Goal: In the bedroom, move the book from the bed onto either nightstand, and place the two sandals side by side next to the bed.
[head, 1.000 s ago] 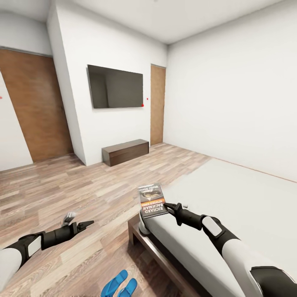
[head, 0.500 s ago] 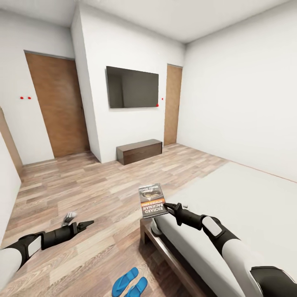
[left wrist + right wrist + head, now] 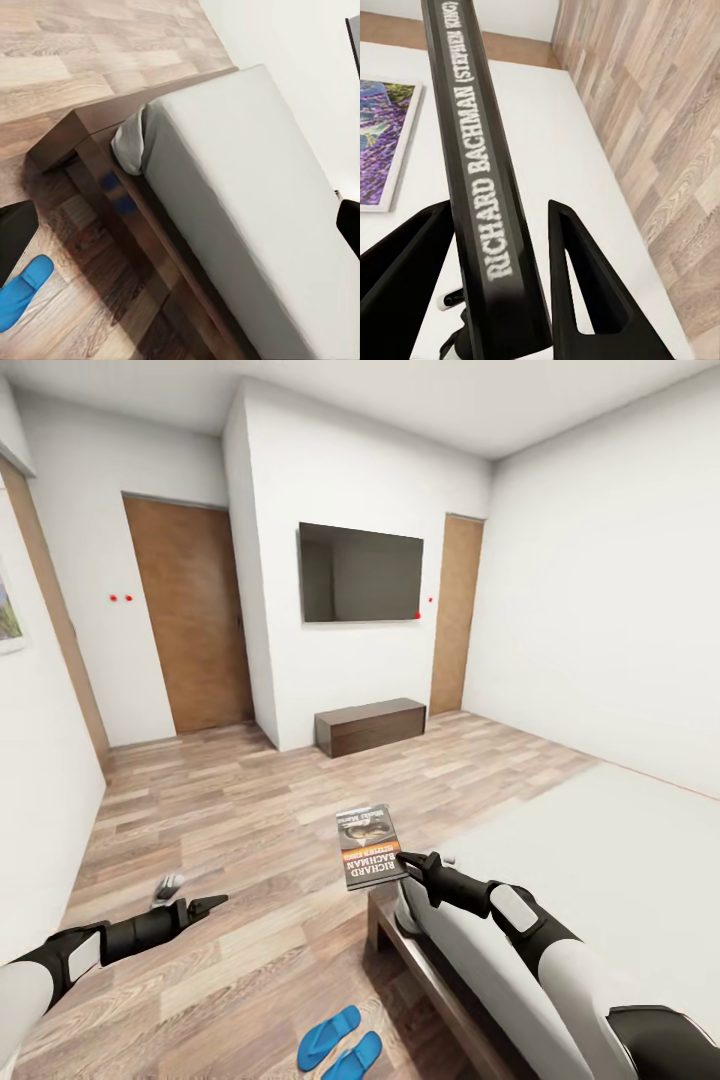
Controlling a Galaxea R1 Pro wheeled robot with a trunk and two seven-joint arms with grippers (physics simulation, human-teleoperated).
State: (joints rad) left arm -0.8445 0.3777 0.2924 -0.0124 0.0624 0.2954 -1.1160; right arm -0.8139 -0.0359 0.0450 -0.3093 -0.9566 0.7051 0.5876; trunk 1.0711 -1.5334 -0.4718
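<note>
At the near left, the left gripper (image 3: 197, 907) hangs over the wood floor (image 3: 230, 830) with its jaws spread apart and nothing between them. Further right and nearest of all, the two sandals (image 3: 340, 1044) lie flat on the floor close together, roughly parallel, just left of the bed (image 3: 600, 850); the left wrist view catches the tip of one of them (image 3: 21, 291) beside the bed's dark frame. On the far wall hangs a TV (image 3: 361, 573) with a low cabinet (image 3: 370, 726) under it, a brown door (image 3: 192, 615) to its left and another to its right. In the middle, the book (image 3: 368, 844) is held up in the air above the near left corner of the bed, cover upward, clear of the mattress. The right gripper (image 3: 406, 860) has it by its right edge; in the right wrist view the spine (image 3: 484, 202) reading "RICHARD BACHMAN" runs between the two black fingers (image 3: 585, 289), which are closed against it. The light-grey mattress stretches away to the right, up to the white wall (image 3: 610, 600).
</note>
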